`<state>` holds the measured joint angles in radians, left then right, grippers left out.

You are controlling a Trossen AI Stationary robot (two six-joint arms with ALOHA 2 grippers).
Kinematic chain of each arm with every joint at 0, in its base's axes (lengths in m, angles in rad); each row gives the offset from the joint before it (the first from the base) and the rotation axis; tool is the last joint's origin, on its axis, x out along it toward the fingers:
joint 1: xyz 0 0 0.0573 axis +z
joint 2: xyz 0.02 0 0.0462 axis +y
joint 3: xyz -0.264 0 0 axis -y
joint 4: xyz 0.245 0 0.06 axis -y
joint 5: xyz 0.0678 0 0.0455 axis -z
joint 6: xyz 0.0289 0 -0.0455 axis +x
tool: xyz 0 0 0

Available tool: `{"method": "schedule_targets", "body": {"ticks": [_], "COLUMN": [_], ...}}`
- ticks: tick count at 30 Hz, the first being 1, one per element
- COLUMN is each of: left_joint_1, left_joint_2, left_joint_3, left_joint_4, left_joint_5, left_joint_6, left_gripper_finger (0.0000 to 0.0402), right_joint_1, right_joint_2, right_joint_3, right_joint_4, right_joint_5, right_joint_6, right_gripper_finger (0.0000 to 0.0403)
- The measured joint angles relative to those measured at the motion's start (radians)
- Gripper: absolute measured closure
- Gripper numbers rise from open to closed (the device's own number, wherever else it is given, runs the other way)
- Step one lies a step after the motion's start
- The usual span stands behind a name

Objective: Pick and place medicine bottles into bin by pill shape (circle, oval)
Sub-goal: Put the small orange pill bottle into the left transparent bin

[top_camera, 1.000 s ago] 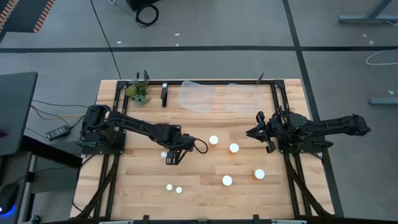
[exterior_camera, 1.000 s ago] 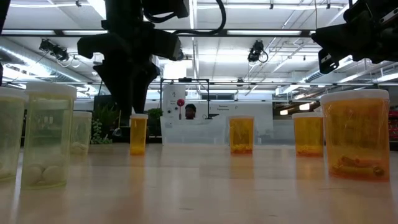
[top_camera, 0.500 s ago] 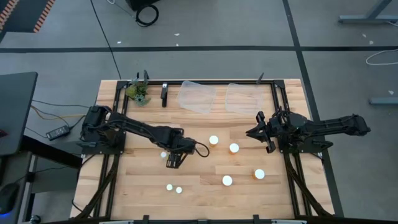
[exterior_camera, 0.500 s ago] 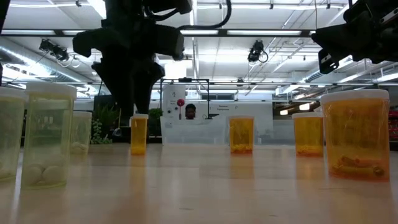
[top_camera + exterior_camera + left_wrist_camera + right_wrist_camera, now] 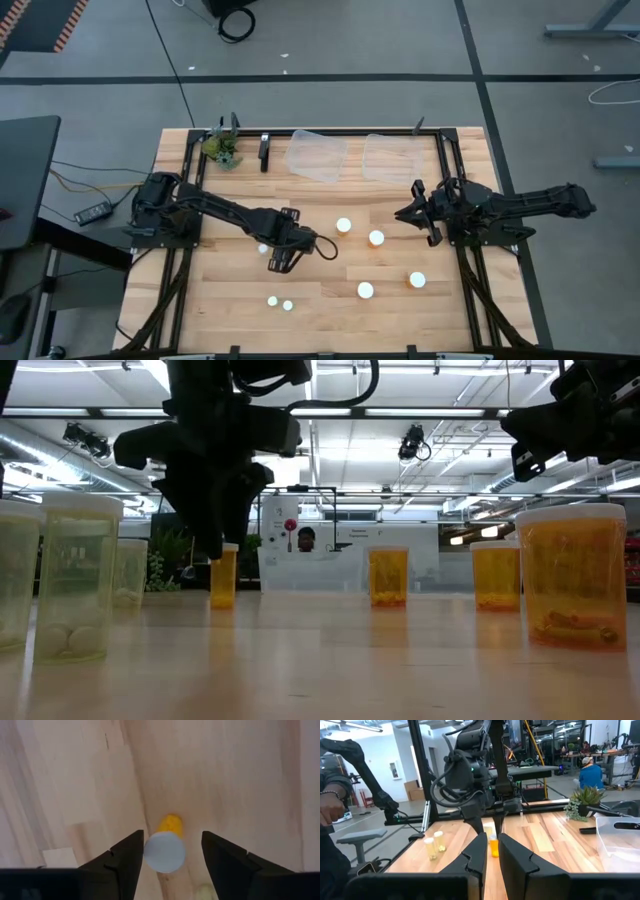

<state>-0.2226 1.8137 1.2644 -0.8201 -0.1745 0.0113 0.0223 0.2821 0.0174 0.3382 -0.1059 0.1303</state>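
The pale wooden bench [image 5: 330, 305] carries two clear bins [image 5: 318, 155] side by side along its far edge, with a small green plant [image 5: 221, 148] near the far left corner. White-capped amber bottles [image 5: 376, 238] stand scattered across the middle and near side, seemingly upright; two tiny clear ones [image 5: 272, 299] stand close together near the front.

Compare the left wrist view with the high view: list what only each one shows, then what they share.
Only the left wrist view shows the open fingers straddling a small bottle, its white cap between them.

Only the high view shows the whole table, two clear bins, the plant, the other bottles such as one at, and the right gripper waiting.

Both show the left gripper over the wood.
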Motion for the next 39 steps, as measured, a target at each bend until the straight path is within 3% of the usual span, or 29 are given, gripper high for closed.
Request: {"method": "schedule_targets", "body": {"ticks": [15,39], "left_joint_1": [0.013,0.012], "left_joint_2": [0.0,0.0], "left_joint_3": [-0.046,-0.068], "left_joint_4": [0.052,0.091], "left_joint_5": [-0.01,-0.009], "left_joint_6": [0.002,0.001], "left_gripper_finger": [0.0211,0.0282], "right_joint_1": [0.0,0.0], "right_joint_2": [0.001,0.001], "right_joint_3": [0.0,0.0], "right_joint_4": [0.0,0.0], "right_joint_5": [0.0,0.0], "right_joint_6": [0.0,0.0], "right_gripper_finger": [0.0349,0.0349]}}
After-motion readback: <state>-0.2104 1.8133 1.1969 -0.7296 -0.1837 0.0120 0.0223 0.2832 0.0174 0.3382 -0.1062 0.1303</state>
